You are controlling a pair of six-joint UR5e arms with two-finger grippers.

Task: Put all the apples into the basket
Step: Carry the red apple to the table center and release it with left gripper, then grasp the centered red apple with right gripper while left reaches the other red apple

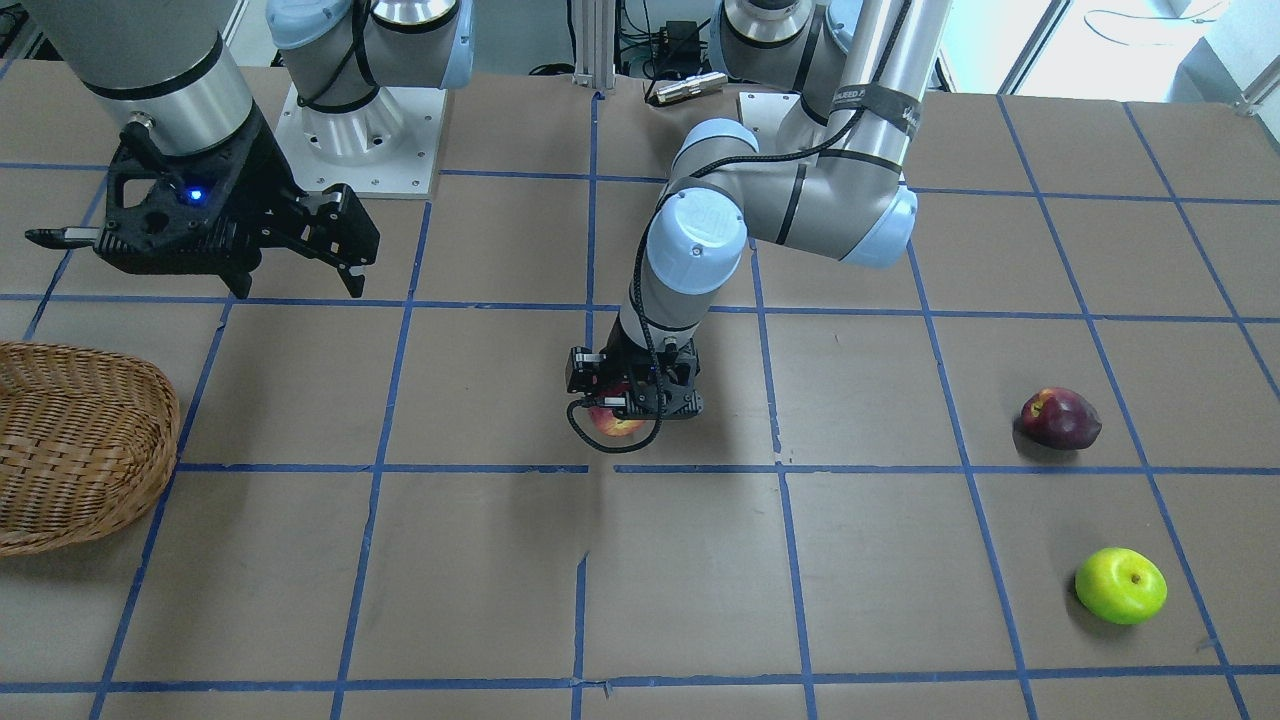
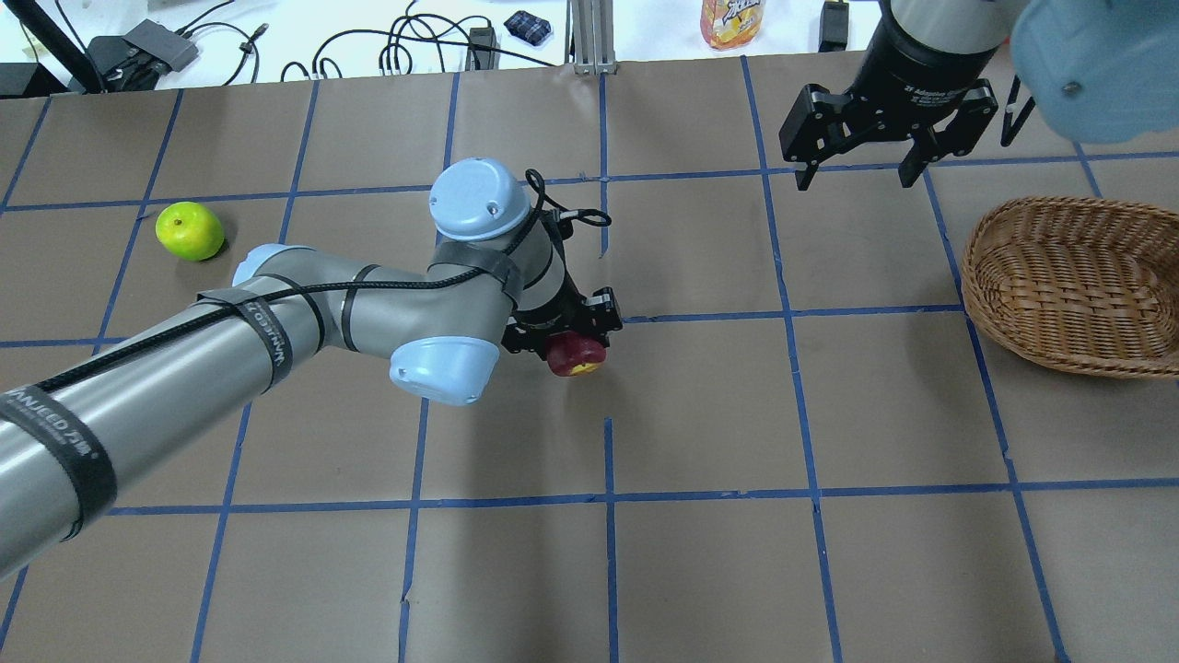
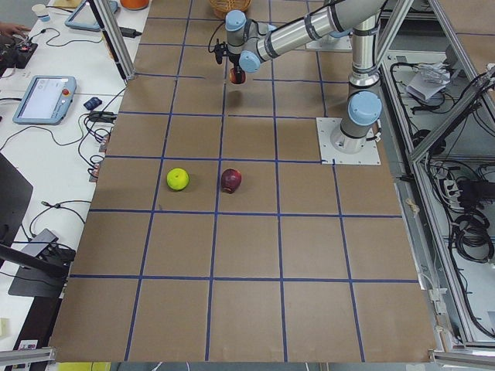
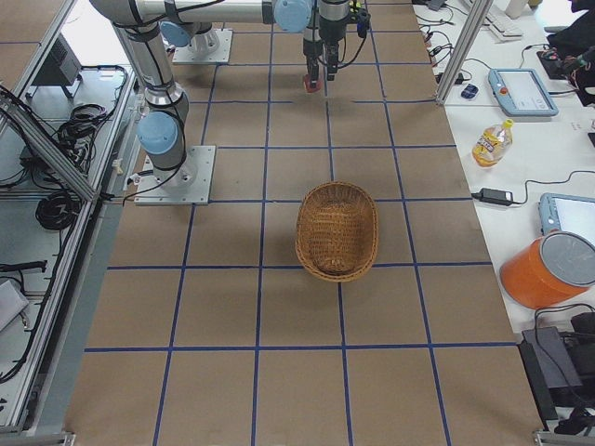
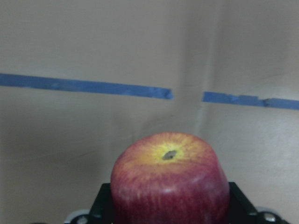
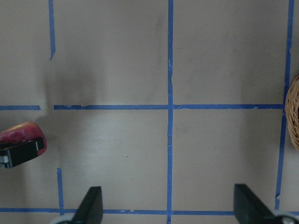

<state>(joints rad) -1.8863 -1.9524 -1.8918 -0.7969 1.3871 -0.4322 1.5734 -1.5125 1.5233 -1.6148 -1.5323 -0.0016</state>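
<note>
- While the left end effector [image 1: 632, 400] is clamped on the sides of the streaky red apple [image 5: 169, 186], the fruit sits well apart from the basket [image 2: 1013, 304], roughly mid-bench. Its yellowish end and small dark dimple are turned toward the wrist.
- Red apple, height: it appears lifted off the bench [image 2: 700, 552], since a soft shadow falls on the paper apart from the fruit.
- Dark maroon apple [image 1: 1058, 418]: rests on the bench, farther from the basket than the red apple and beyond the left arm. The overhead view hides it behind that arm.
- Lime green apple [image 1: 1120, 585]: rests near the maroon one without touching it. It lies on the operators' side of it and is likewise far from the basket, with its brown stem end showing.
- Basket: a shallow oval of light brown wicker, standing upright on the bench toward the robot's right end. All three apples are outside it.
- Right end effector [image 2: 857, 175]: hangs above the bench near the basket, on the side facing the red apple. Its two fingers are spread wide with nothing between them, and the wrist view shows only bare bench in the gap.
- Bench: covered in brown paper and ruled into squares with blue tape [image 2: 792, 313].
</note>
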